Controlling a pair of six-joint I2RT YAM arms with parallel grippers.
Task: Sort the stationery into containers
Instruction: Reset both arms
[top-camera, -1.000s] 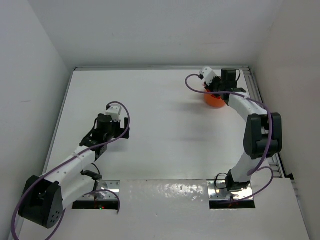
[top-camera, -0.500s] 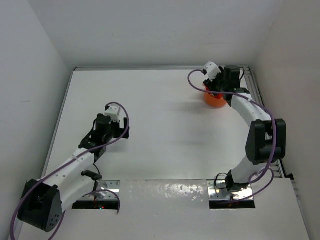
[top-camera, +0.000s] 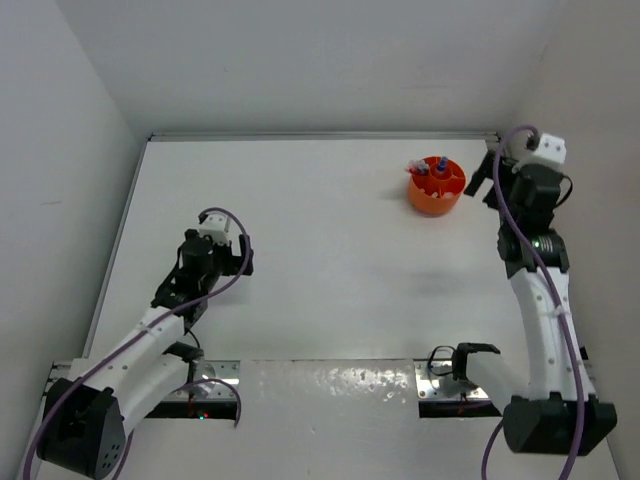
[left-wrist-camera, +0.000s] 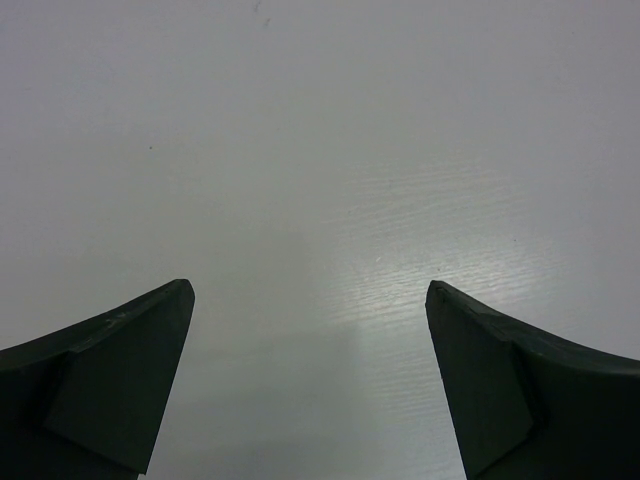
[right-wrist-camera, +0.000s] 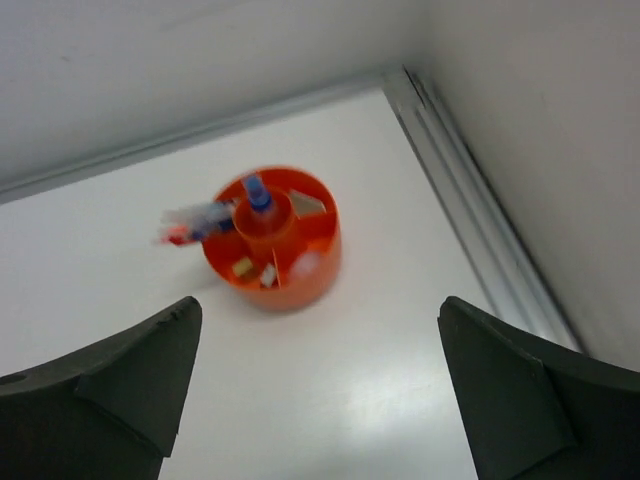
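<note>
Orange tub (top-camera: 436, 187): far right of the bench (top-camera: 320, 230), near the back corner. Pens (right-wrist-camera: 190, 225) lean out of one compartment and a blue-capped bottle (right-wrist-camera: 257, 192) stands in the centre well.
Right claw (right-wrist-camera: 320, 305): over the tub a second ago, now spread wide, empty, and drawn back to one side, so its item is judged deposited.
Left claw (left-wrist-camera: 308, 290): wide open, empty, above the bench's left half.

Table (top-camera: 330, 260): white, matte, faint sheen under the light.
Walls (top-camera: 300, 60): plain white, enclosing left, far and right sides.
Rail (right-wrist-camera: 470, 220): grey metal strip along table's right edge.
Plates (top-camera: 225, 372): shiny metal, two, near edge.
</note>
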